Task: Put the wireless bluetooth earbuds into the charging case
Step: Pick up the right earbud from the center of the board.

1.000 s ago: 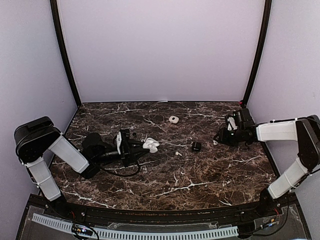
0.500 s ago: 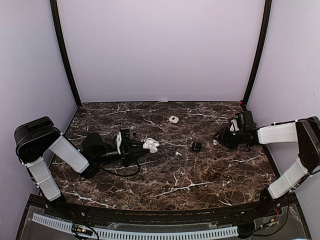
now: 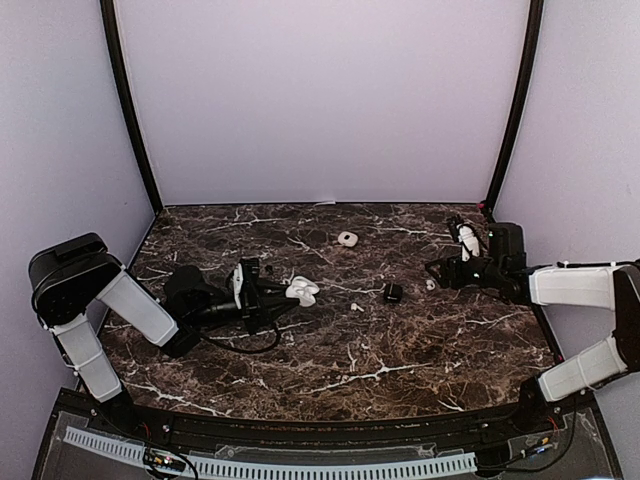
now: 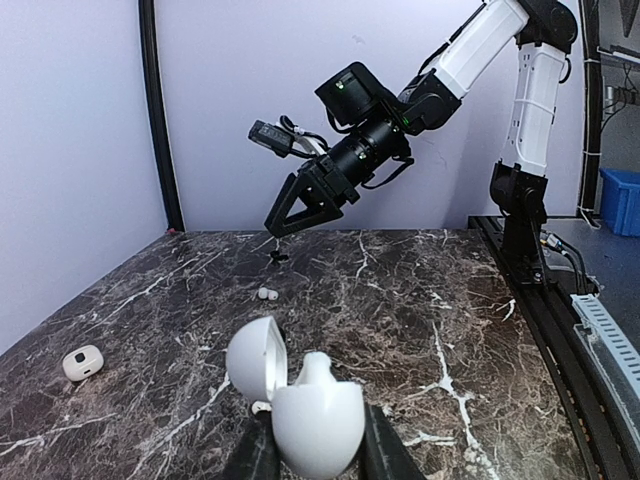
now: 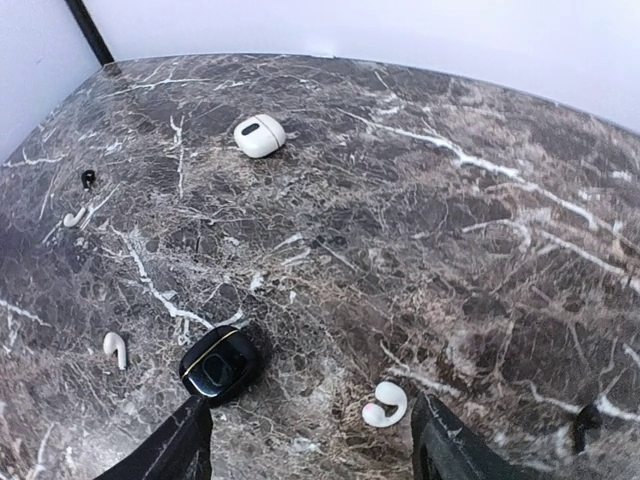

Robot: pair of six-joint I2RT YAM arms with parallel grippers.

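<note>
My left gripper (image 4: 318, 452) is shut on the base of a white pebble-shaped charging case (image 4: 312, 418), whose lid (image 4: 253, 358) stands open to the left. A white piece shows above the case's rim. In the top view the case (image 3: 301, 290) sits at mid-left of the table. My right gripper (image 5: 315, 452) hovers open above the marble. A curled white earbud (image 5: 384, 405) lies on the table between its fingers, close to the right finger (image 5: 447, 448). Other earbuds lie loose: a white stemmed one (image 5: 115, 348), another white one (image 5: 72, 217) and a tiny black one (image 5: 88, 178).
A shut black case (image 5: 220, 362) lies by my right gripper's left finger, seen from above as (image 3: 392, 292). A shut white case (image 3: 347, 239) rests farther back. Black frame posts (image 3: 128, 105) stand at the table's rear corners, and lilac walls enclose it.
My right arm has risen and its jaws have spread wider. The white earbud stays on the marble. The left arm and its case have not moved.
</note>
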